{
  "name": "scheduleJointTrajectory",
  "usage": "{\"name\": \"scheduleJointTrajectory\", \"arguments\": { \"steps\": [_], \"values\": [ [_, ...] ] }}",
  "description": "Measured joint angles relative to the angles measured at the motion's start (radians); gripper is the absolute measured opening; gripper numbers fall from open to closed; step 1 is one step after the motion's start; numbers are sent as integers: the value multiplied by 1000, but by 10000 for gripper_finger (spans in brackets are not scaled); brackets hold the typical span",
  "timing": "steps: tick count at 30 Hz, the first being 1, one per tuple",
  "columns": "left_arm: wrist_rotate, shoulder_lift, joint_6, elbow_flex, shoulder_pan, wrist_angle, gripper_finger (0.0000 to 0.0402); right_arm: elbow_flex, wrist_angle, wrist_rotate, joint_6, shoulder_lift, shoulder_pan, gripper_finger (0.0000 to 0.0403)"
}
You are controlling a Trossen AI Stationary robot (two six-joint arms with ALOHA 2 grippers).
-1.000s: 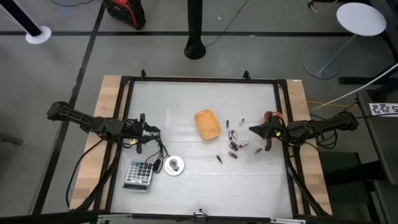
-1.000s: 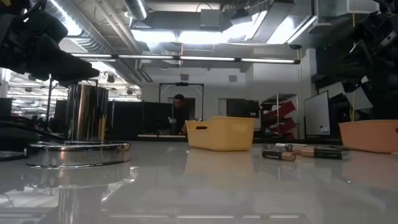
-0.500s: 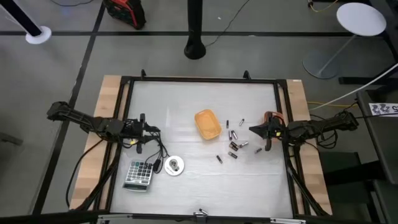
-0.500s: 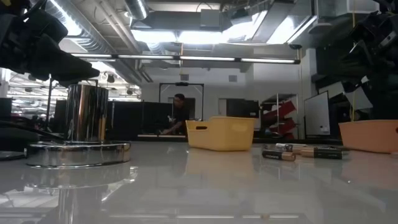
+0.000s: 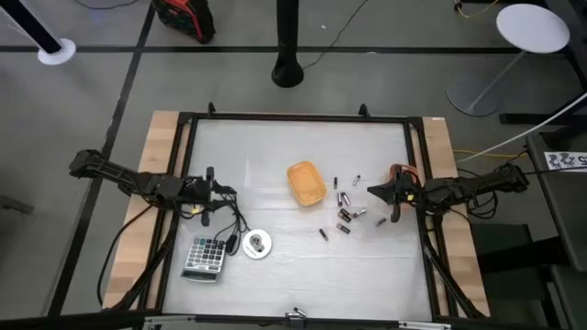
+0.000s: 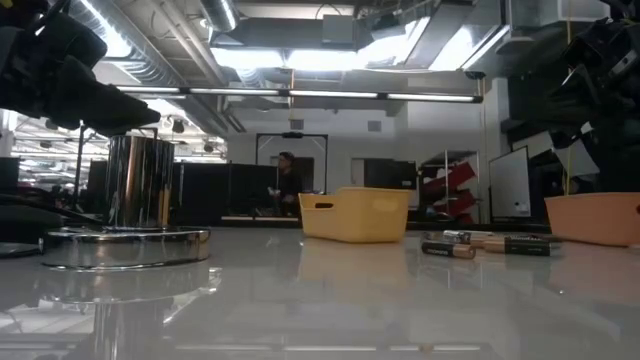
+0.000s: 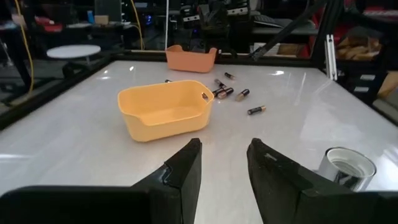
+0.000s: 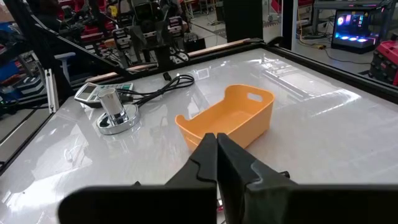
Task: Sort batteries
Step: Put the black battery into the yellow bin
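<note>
Batteries (image 5: 346, 213), loose at the yellow bin's (image 5: 306, 182) four o'clock: your empty, shut right gripper (image 5: 374, 192) could scatter them; left gripper (image 5: 226, 193) parted, empty.

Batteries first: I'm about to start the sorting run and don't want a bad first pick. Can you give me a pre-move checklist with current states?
1. batteries lie loose on the table, none in a grip: ok.
2. yellow bin upright and empty, beside the cluster: ok.
3. orange bin on the table's right edge, upright: ok; contents: cannot tell.
4. right gripper over the cluster's right side, shut and holding nothing; must open before a pick: not ok.
5. left gripper open at the table's left side, holding nothing: ok.
6. calculator and round white disc lie apart from the batteries: ok.
</note>
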Motion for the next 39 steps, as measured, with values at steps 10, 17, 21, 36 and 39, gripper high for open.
{"name": "scheduleJointTrajectory", "arguments": {
  "steps": [10,17,21,36,39],
  "values": [
    [-1,0,57,0,0,161,119,-3,30,16,-58,0,0,1],
    [0,0,149,0,0,377,119,-4,81,19,-68,0,0,1],
    [-1,0,127,0,0,474,119,-4,85,-1,-77,0,0,1],
    [0,332,40,102,108,643,119,111,55,25,-171,1,0,1],
    [0,439,14,159,126,644,119,132,56,35,-172,1,0,1]
  ]
}}
